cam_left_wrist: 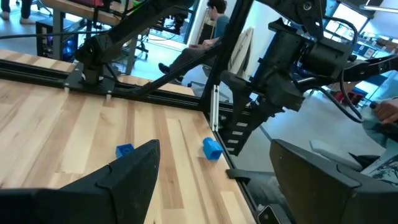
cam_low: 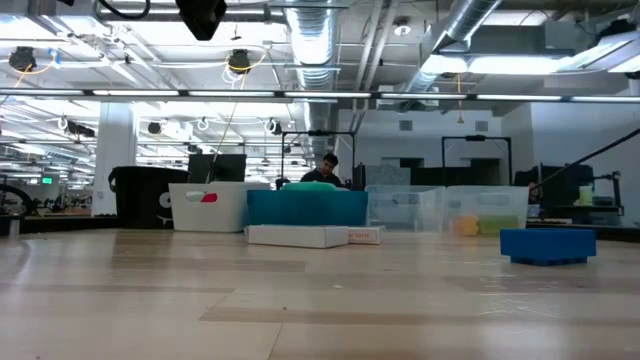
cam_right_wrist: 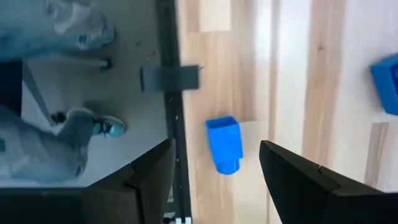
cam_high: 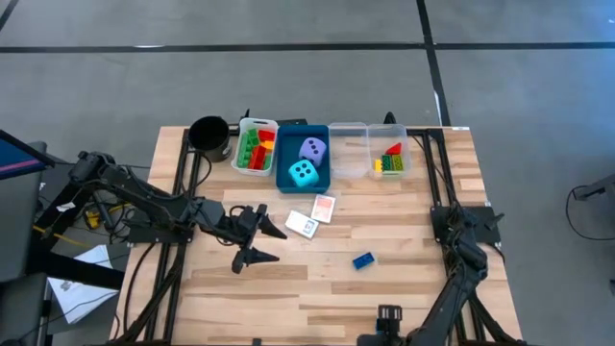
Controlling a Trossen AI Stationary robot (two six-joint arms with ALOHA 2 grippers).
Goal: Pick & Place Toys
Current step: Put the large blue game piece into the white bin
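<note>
Left end effector point(cam_high: 255, 235): fingers spread wide and empty, above the tabletop's left-middle, just left of the card packs; its two dark fingers point(cam_left_wrist: 124, 180) frame the left wrist view with a wide gap between them.
Right end effector point(cam_right_wrist: 214, 171): fingers apart and holding nothing, low at the tabletop's near edge on the right side; the arm is folded back there.
Tabletop point(cam_high: 413, 279): light wooden planks, dark frame rails along both sides.
Loose blue brick point(cam_high: 362, 260): lies alone on the bare wood, right of the card packs and near the middle of the tabletop; in the low view it sits at the right point(cam_low: 547, 245).
Card packs point(cam_high: 313, 217): two, lying flat and touching, just in front of the blue tray.
Blue tray point(cam_high: 285, 173): holds the cyan die point(cam_high: 304, 174) and the lavender die point(cam_high: 312, 148), the cyan one in front, dark dots up.
White tray point(cam_high: 240, 144): left of the blue tray, filled with red, green and yellow bricks point(cam_high: 256, 151).
Clear trays point(cam_high: 348, 151): right of the blue tray; the far right one holds a small stack of red, yellow and green bricks point(cam_high: 389, 161).
Black cup point(cam_high: 209, 135): at the far edge, left of the white tray.
Small blue piece point(cam_right_wrist: 224, 144): on the wood beside the edge rail, between the right fingers in the right wrist view.
Room: a seated person point(cam_low: 325, 168) shows behind the trays in the low view.
</note>
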